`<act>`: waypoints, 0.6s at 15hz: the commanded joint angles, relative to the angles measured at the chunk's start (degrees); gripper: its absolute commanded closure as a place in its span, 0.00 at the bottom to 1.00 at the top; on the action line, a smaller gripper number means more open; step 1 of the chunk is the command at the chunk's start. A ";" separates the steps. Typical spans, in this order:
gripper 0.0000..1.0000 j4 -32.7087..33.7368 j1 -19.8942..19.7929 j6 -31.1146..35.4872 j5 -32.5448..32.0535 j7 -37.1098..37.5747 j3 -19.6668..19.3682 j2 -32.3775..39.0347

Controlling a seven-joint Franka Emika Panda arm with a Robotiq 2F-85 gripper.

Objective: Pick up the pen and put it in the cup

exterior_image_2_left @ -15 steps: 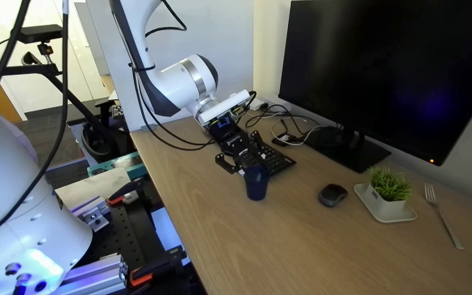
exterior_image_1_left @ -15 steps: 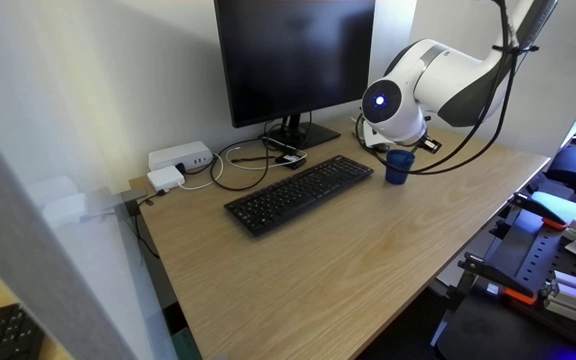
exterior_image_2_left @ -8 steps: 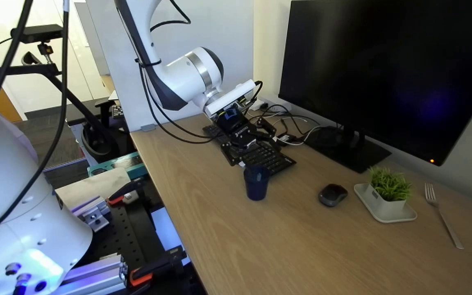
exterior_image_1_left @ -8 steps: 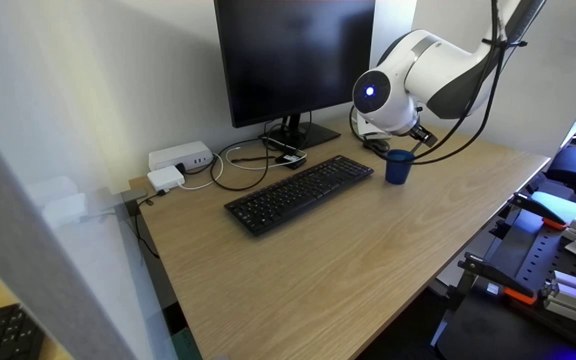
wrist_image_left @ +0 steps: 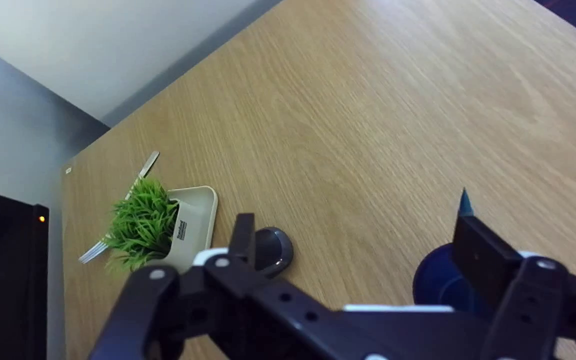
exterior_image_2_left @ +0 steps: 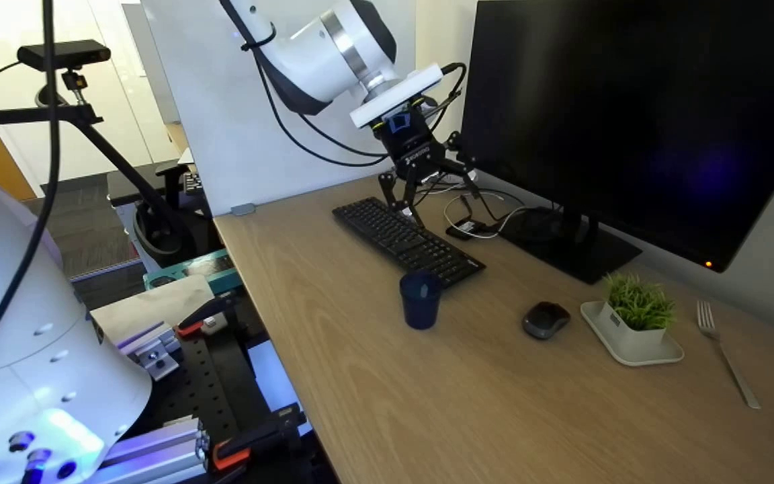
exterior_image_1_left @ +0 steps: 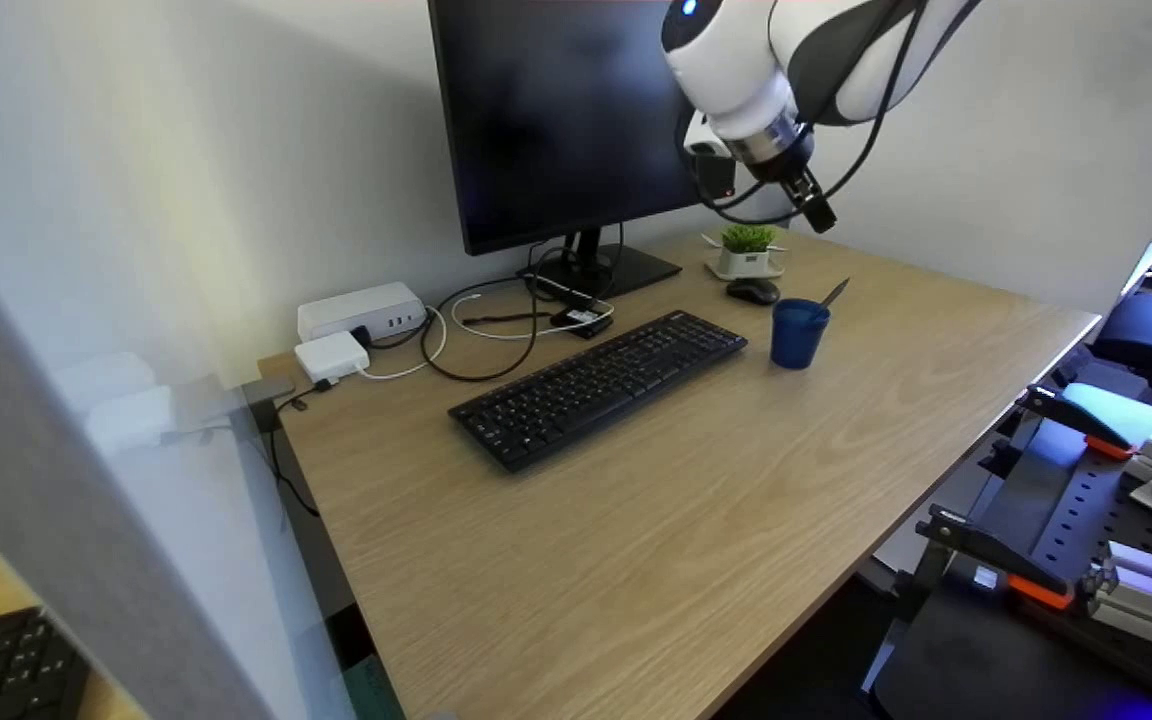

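In my wrist view the black, jointed end effector (wrist_image_left: 360, 250) looks blurred and the pale wooden bench (wrist_image_left: 358, 135) brightest near the top; in an exterior view I see violet glare on the glossy black rectangular monitor (exterior_image_2_left: 635, 128).

The jaws have lifted well away from the pen (exterior_image_1_left: 836, 292) and cup (exterior_image_1_left: 797, 337).

The cup (exterior_image_1_left: 796, 342) is deep blue and the pen (exterior_image_1_left: 835, 292) dark, looking teal in the wrist view. The table (exterior_image_1_left: 636, 520) is pale brown with a streaky wood grain. The gripper (exterior_image_2_left: 444, 196) is mostly black; the keyboard (exterior_image_1_left: 596, 390) and mouse (exterior_image_2_left: 546, 319) are black, and so is the monitor (exterior_image_2_left: 629, 114), with an orange light (exterior_image_2_left: 708, 264). The plant (exterior_image_2_left: 639, 302) is bright green, its pot (exterior_image_2_left: 629, 327) and tray (exterior_image_2_left: 619, 350) off-white, the fork (exterior_image_2_left: 724, 353) silvery. The arm (exterior_image_2_left: 316, 60) is white with charcoal panels (exterior_image_2_left: 293, 96).
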 commanded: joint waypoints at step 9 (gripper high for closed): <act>0.00 -0.13 -5.93 0.86 34.84 -6.64 -7.31 -16.34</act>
